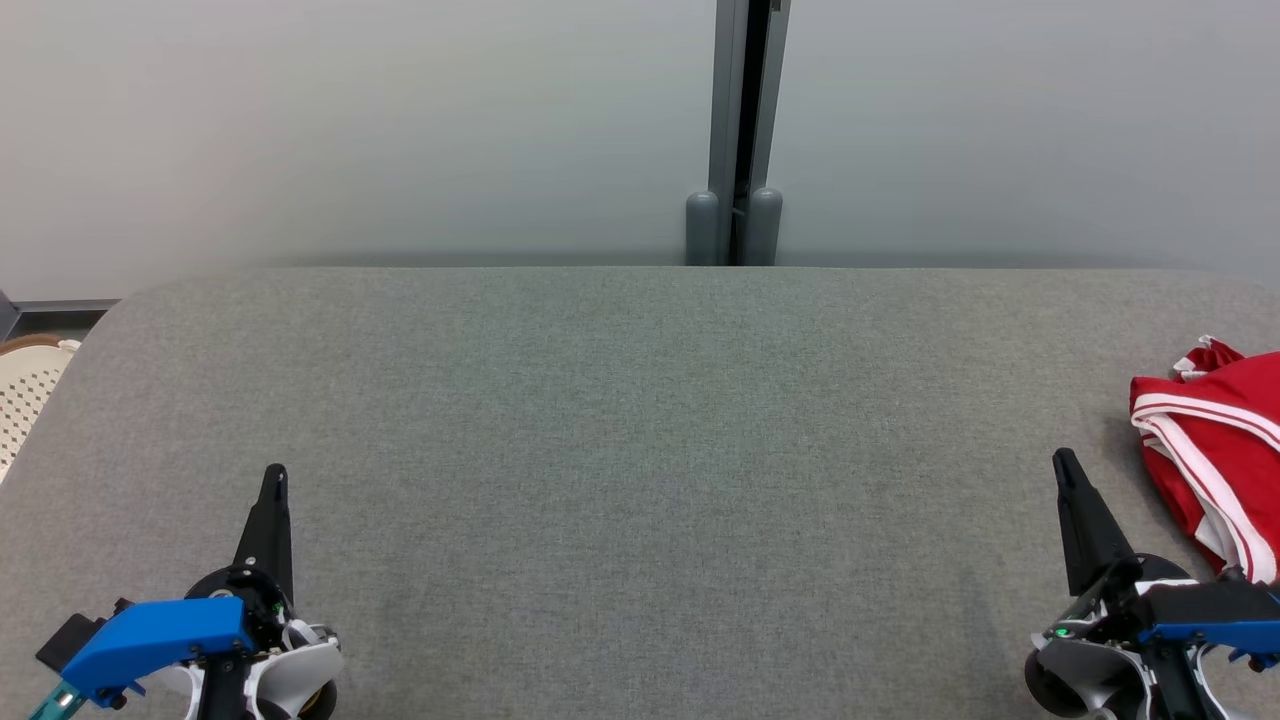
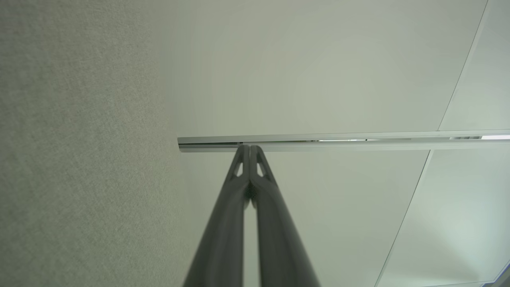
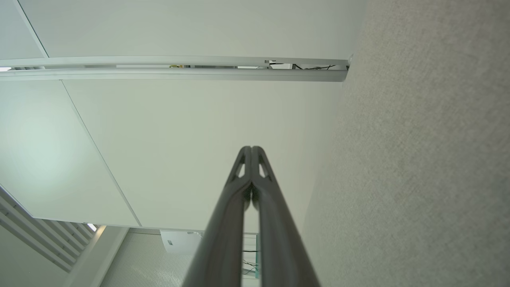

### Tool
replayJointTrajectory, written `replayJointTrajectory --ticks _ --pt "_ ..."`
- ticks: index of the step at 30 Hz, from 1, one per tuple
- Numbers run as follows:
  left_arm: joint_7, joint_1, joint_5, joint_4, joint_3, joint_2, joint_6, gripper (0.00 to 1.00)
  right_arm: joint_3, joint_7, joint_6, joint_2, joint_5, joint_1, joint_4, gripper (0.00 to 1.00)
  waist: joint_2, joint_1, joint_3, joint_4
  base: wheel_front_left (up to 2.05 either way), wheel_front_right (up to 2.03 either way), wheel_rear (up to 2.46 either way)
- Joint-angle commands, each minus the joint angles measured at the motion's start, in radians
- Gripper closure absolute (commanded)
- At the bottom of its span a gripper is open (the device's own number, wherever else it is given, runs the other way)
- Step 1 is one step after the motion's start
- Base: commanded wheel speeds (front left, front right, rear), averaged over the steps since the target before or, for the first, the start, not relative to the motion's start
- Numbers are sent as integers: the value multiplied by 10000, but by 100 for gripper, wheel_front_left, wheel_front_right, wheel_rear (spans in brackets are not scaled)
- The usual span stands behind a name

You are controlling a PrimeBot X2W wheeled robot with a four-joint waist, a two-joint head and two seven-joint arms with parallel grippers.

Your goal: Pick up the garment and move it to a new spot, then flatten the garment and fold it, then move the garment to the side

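Red, white-striped garment [image 1: 1215, 450] bunched in a heap at the right edge of the gray cloth-covered table [image 1: 640, 420], midway between near and far, partly cut off by the frame. Clear of both sets of fingers.

At the near right, the right gripper [image 1: 1066, 465]: clenched on nothing, tips pointing toward the far side, just left of the garment and apart from it. At the near left, the left gripper [image 1: 275, 478]: likewise clamped together and empty, well apart from the garment, pointing the same way.

In the left wrist view, long dark fingers [image 2: 235, 207] pressed tip to tip, gray cloth on one side and pale panels beyond; the same in the right wrist view.

Past the far table edge, a pale wall [image 1: 350, 130] with a gray upright post [image 1: 745, 130] just right of center. Off the rounded far-left corner, a cream perforated object [image 1: 25, 395], perhaps a basket or chair back, too little in frame to tell.
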Motion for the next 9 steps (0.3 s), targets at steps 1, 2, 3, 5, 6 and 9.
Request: replayJointTrajectory --ticks 1,2,3,5,6,9 --pt "34 -107 -23 -46 15 -2 -96 100 -20 49 4 -62 27 118 -36 100 0 0 0 0 0 0 0" --pt "34 -107 -23 -47 15 -2 -96 100 -20 49 4 -62 27 118 -36 100 0 0 0 0 0 0 0" --pt "34 -107 -23 -47 15 -2 -96 100 -20 49 4 -62 27 118 -36 100 0 0 0 0 0 0 0" --pt "34 -107 -23 -47 15 -2 -96 100 -20 48 4 -62 27 119 -36 100 0 0 0 0 0 0 0" --pt "34 -107 -23 -47 15 -2 -96 100 -20 48 4 -62 28 119 -36 100 0 0 0 0 0 0 0" --pt "34 -107 -23 -47 15 -2 -96 100 -20 48 4 -62 28 119 -36 100 0 0 0 0 0 0 0"
